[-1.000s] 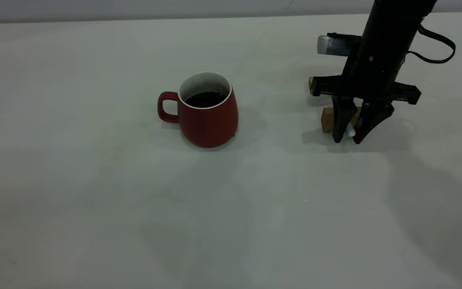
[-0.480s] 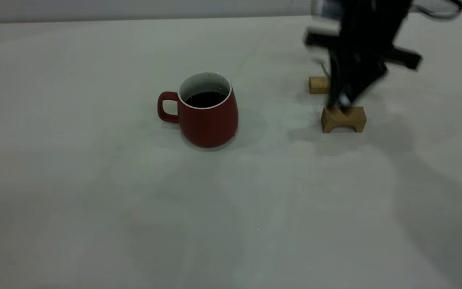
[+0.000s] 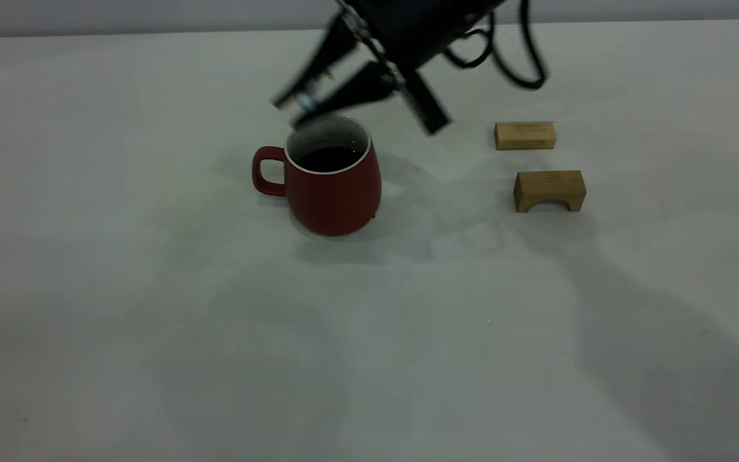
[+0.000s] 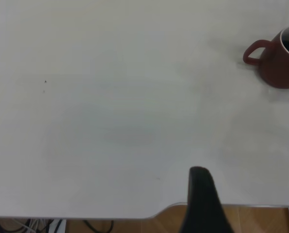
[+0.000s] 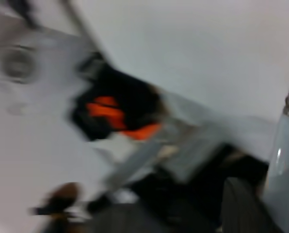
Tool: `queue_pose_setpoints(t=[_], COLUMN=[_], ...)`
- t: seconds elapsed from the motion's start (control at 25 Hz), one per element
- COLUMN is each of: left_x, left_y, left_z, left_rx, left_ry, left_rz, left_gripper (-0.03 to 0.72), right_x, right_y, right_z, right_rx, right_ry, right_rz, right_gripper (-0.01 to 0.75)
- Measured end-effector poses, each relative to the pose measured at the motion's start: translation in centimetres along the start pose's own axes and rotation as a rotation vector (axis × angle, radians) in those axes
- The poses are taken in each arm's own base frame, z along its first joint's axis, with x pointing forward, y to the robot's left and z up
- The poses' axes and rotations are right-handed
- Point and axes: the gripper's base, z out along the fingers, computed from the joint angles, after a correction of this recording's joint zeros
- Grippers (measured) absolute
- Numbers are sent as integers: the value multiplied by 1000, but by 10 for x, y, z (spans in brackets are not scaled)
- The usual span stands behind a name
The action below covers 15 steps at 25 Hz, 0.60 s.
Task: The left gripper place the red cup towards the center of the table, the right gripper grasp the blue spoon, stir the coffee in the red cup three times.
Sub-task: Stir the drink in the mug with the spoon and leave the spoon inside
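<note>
While the red cup (image 3: 334, 183) stands mid-table (image 3: 151, 321) with open room on all sides, the right gripper (image 3: 305, 106) (clamped on the blue spoon (image 3: 306, 101)) hangs just above its rim; two wooden blocks (image 3: 549, 190) lie right.

From the left wrist camera, the table (image 4: 110, 107) fills nearly the whole frame, plain and pale. The red cup (image 4: 279, 63) sits at the upper right, cut off by the right edge, its handle pointing toward the left of the frame, a dark patch showing inside the white rim. One black finger (image 4: 202, 199) of the left gripper rises from the bottom edge, right of center. Below the table's edge, wood-coloured floor and dark cables at lower left show.
</note>
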Motion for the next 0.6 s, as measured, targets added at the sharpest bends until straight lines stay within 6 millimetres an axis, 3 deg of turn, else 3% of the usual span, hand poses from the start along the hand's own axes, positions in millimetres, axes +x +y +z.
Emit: queue_pose_setpoints(t=[0.28, 0.6], left_x=[0, 0], left_y=[0, 0], left_z=[0, 0], left_rx=[0, 0], left_ry=[0, 0], left_rz=[0, 0], left_gripper=[551, 551], right_x=[-9, -8], right_y=[20, 24], right_z=[1, 2], right_rx=[-298, -337], right_ry=[-20, 64], right_rz=[355, 844], right_gripper=[141, 141])
